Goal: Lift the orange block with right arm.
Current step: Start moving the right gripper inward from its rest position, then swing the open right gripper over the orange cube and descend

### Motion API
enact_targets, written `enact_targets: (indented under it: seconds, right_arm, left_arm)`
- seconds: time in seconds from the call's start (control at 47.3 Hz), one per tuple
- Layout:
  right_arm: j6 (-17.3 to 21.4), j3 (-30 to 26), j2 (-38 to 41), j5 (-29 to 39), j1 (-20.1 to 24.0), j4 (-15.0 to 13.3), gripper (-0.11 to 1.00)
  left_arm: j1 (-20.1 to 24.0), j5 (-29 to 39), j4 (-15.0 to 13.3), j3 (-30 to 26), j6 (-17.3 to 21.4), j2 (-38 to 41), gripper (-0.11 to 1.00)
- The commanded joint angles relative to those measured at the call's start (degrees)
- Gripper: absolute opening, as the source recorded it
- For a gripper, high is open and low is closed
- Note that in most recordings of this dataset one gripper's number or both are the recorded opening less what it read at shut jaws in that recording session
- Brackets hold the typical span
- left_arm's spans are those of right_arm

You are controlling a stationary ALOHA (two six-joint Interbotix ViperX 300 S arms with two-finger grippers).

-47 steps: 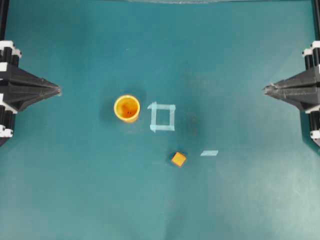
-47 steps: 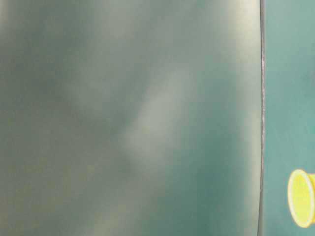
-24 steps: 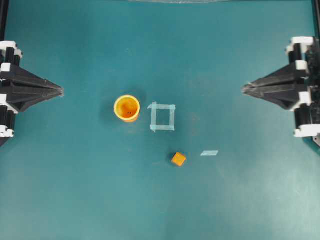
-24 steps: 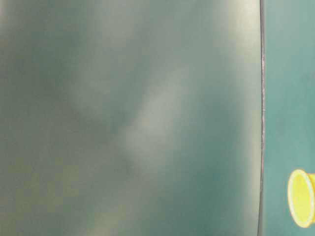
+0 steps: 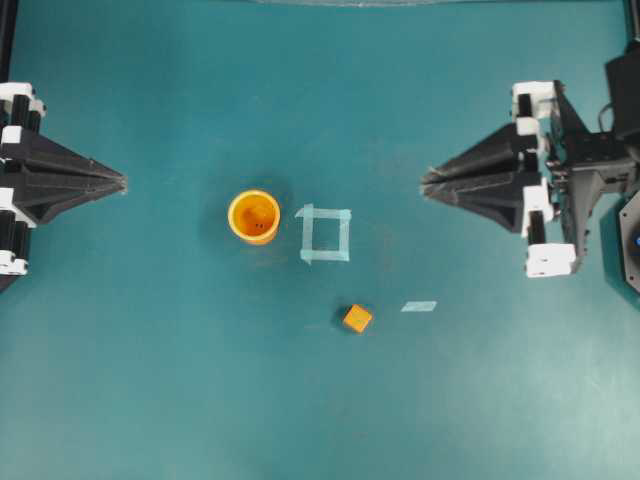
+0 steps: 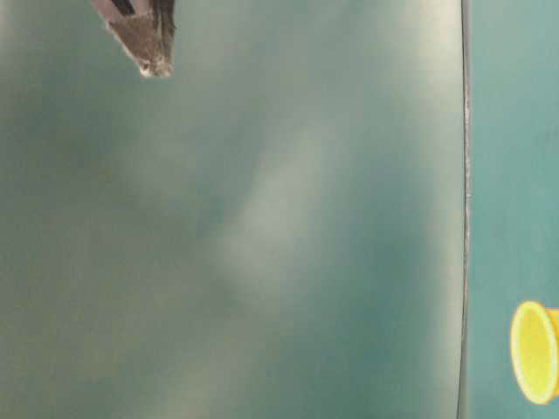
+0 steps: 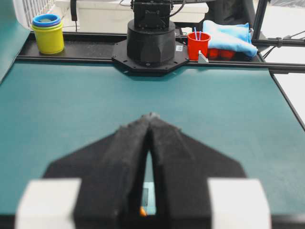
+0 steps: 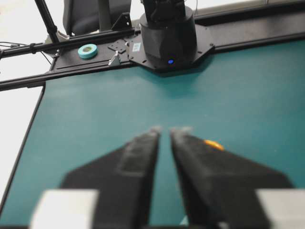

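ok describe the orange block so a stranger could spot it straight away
On the teal table, find the pale tape square near the middle. The orange block sits just below its right corner, a tiny cube, unlike the round orange cup left of the square.

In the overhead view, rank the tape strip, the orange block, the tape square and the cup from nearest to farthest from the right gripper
From the right gripper:
1. Tape square, left of the tips.
2. Tape strip, below the tips.
3. Orange block, below and left; clearly farther than the strip.
4. Cup, far left.
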Motion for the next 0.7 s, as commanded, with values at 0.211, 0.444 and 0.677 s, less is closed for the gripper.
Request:
enact_targets:
  seconds: [0.211, 0.444, 0.677]
  right_arm:
    - [6.7, -8.3, 5.9, 9.1, 0.8, 0.2, 0.60]
    - [12.3, -14.2, 11.4, 17.3, 1.4, 0.3, 0.61]
    - [20.0, -20.3, 16.9, 27.1, 2.5, 0.2, 0.61]
  left_arm:
    - [0.0, -0.4, 0.1, -1.6, 0.4, 0.4, 0.00]
    - [0.0, -0.4, 0.1, -1.6, 0.4, 0.4, 0.00]
    - [-0.1, -0.3, 0.1, -1.6, 0.5, 0.3, 0.00]
